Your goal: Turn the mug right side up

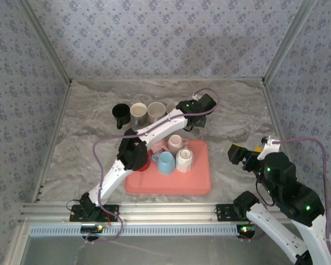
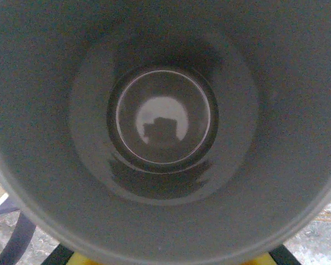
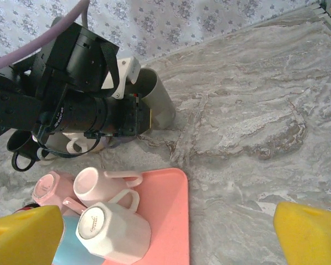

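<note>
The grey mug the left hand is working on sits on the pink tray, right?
Not quite. The grey mug at the left hand is off the pink tray, at the marble table just behind the tray's far edge. The right wrist view shows this.

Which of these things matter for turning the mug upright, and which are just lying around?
Job: grey mug.
Lying about: pink tray, white mug, blue mug, pink mugs, black mug, beige mugs.
</note>
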